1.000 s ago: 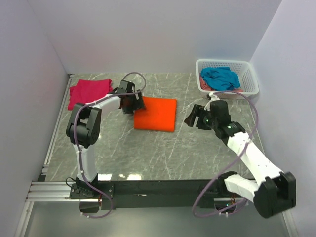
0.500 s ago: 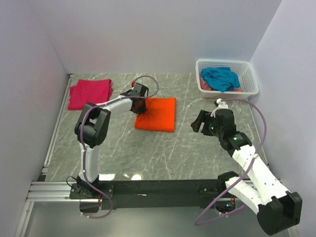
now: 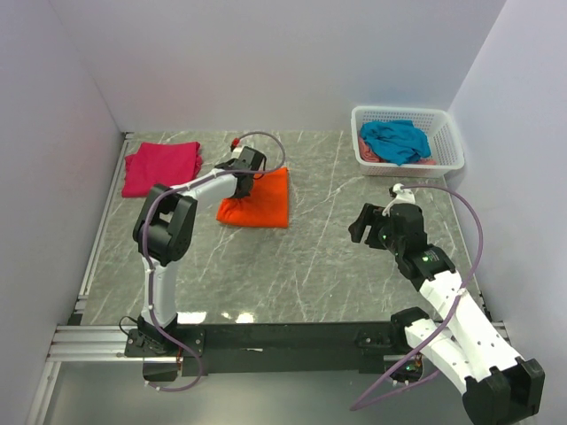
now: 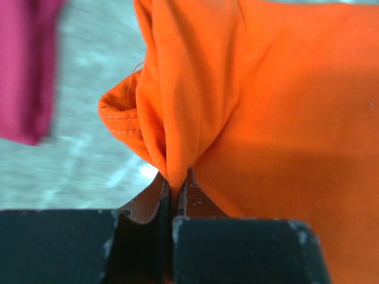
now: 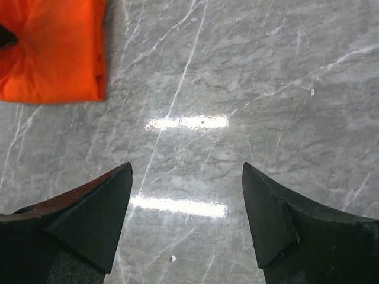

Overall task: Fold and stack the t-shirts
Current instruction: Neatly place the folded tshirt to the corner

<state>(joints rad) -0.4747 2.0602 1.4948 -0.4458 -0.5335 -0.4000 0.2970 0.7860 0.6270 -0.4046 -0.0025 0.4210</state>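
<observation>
orange t-shirt [image 3: 255,202] has slid left across the table [image 3: 310,266] since half a second back. its left edge is now bunched into a peak, where before it lay as a flat folded square. we read that as the start of a carry: the folded shirt is being dragged toward the pink t-shirt [image 3: 159,166], which lies folded at the far left, the two still apart. stacking not yet done. teal t-shirt [image 3: 394,139] sits crumpled and unfolded in the white basket [image 3: 454,146] at the far right.

left gripper [image 4: 176,182]: jaws pinched nearly together on a fold of the orange cloth. its wrist view shows the fabric gathered into the gap, with the pink shirt blurred off to the left. a second ago it stood wide over this same edge.

right gripper [image 5: 186,213]: jaws wide apart, holding nothing, hovering over bare table on the right. it has drawn back toward its own base. we judge the thin pinch may let the fold sag open on the way.
</observation>
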